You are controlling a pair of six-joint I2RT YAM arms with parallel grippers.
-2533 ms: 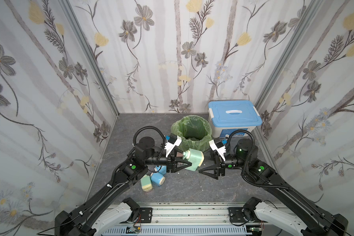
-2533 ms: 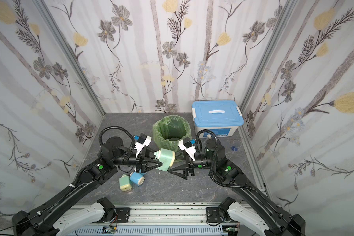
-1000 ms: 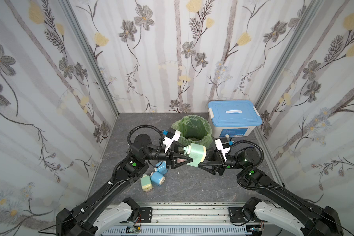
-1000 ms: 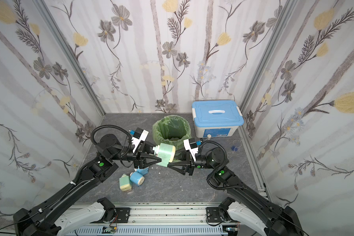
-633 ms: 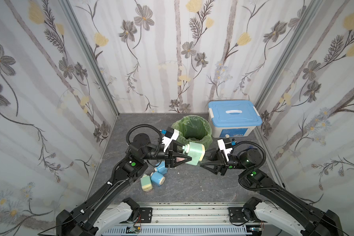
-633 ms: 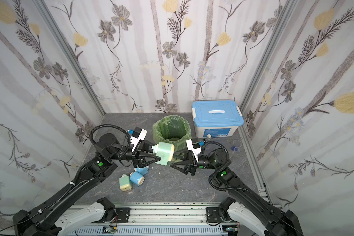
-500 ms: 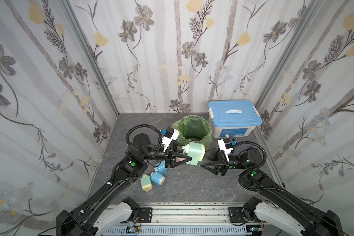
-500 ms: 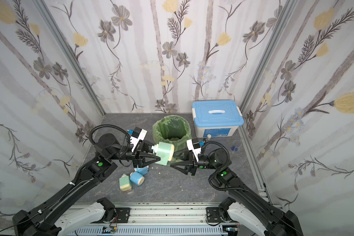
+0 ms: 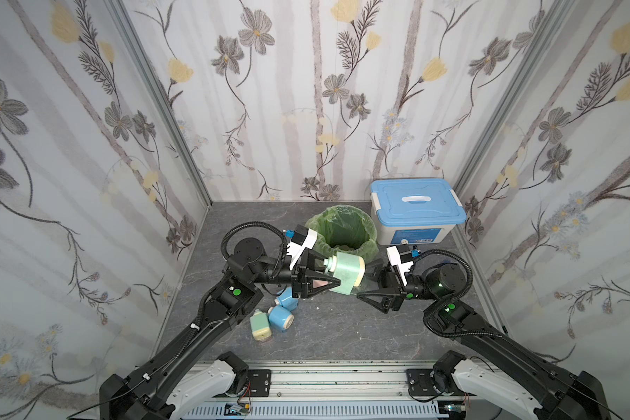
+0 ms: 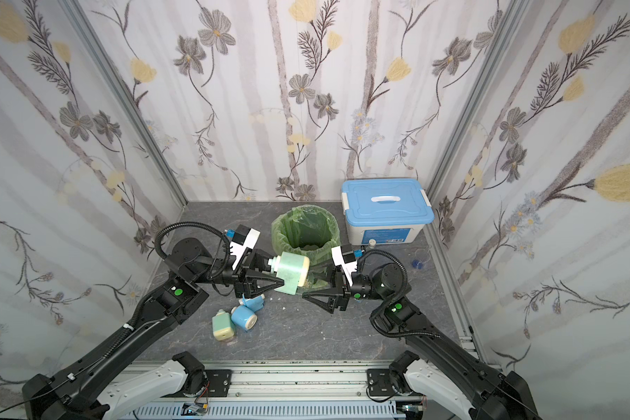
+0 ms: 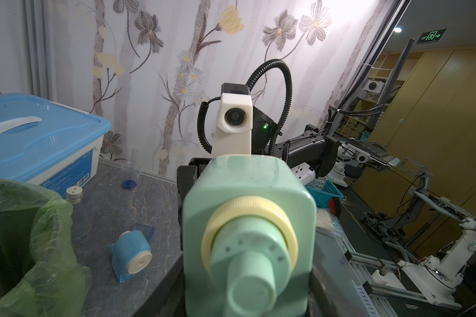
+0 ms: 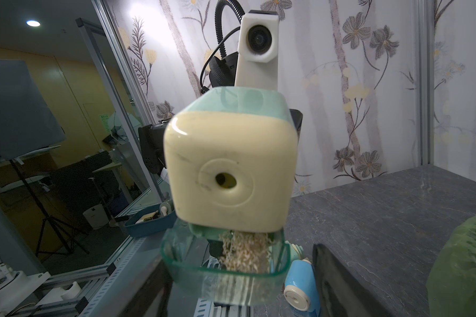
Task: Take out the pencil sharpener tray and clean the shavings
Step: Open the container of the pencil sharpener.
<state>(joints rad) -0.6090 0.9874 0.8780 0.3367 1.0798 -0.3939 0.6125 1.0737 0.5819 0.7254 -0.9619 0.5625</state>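
Tray (image 12: pixel 226 282) with shavings (image 12: pixel 245 252) half out, between parted right jaws, left jaws clamping sharpener (image 12: pixel 228 170).

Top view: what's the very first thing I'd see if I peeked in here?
The mint-green pencil sharpener, held up by the left pincer in the middle, just in front of the green-bagged bin. Under it, the right wrist view shows its clear tray sticking partly out with a heap of pale shavings inside, and the right pincer is open beside it. The flowery walls all around stand out too.
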